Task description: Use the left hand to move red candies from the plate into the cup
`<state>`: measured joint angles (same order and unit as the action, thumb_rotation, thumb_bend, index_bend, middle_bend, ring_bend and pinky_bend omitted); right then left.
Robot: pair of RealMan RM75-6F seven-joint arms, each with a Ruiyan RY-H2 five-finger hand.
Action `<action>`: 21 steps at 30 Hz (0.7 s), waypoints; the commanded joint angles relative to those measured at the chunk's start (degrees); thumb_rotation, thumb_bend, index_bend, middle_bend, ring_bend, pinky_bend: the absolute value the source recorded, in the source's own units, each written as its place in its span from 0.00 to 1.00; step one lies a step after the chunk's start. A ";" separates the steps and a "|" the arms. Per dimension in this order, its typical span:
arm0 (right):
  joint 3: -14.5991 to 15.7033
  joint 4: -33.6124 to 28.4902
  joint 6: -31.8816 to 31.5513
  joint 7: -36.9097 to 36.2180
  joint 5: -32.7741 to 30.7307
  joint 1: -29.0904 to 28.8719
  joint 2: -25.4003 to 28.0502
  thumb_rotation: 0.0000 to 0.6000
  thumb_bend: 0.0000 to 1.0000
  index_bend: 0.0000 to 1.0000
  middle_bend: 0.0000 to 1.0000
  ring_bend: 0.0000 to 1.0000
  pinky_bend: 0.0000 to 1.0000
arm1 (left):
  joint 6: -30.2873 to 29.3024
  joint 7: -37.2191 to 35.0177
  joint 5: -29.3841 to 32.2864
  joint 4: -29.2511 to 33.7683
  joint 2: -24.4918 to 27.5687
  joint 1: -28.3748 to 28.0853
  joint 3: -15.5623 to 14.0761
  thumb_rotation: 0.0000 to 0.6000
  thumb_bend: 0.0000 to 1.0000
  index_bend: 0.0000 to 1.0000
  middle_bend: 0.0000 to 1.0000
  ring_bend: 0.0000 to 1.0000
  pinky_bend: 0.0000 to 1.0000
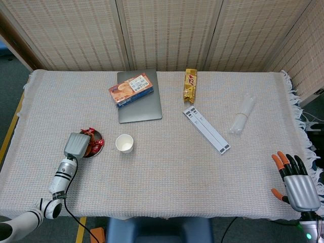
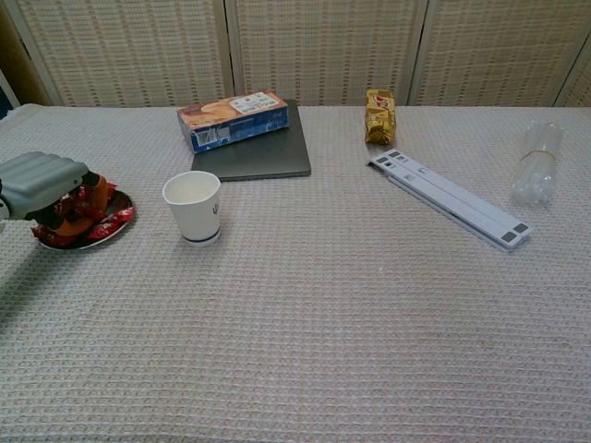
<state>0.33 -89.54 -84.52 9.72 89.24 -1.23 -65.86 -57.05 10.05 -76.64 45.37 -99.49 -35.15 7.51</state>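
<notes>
Chest view: left hand (image 2: 42,180) low over the plate (image 2: 109,235) of red candies (image 2: 103,227), fingers curled down among them, grasp impossible to confirm; picking step, apparently; next, a lift and short carry right to the paper cup (image 2: 192,208); right hand (image 1: 296,183) spread, idle.

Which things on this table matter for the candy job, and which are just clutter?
Job: left hand, curled over the dark round plate of red wrapped candies; white paper cup.

Clutter: blue-orange biscuit box on grey flat slab, gold snack packet, white folded stand, clear plastic roll, idle right hand.
</notes>
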 commanded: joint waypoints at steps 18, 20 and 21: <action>-0.08 -0.02 -0.04 -0.18 -0.26 -0.03 0.07 1.00 0.06 0.00 0.00 0.00 0.00 | -11.66 -0.52 -3.94 5.65 2.94 1.43 0.82 1.00 0.69 0.72 0.71 0.63 1.00; -0.09 -0.01 0.09 -0.30 -0.32 -0.08 0.13 1.00 0.06 0.00 0.00 0.00 0.00 | -12.71 0.76 -4.17 8.42 4.17 1.33 1.28 1.00 0.69 0.72 0.71 0.63 1.00; -0.10 0.02 0.14 -0.41 -0.35 -0.11 0.17 1.00 0.06 0.00 0.00 0.00 0.00 | -13.21 1.88 -4.23 10.16 4.86 1.21 1.60 1.00 0.69 0.72 0.71 0.63 1.00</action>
<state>0.23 -89.53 -84.40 9.32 88.90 -1.34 -65.69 -68.62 9.82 -80.37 52.11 -96.50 -33.85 8.38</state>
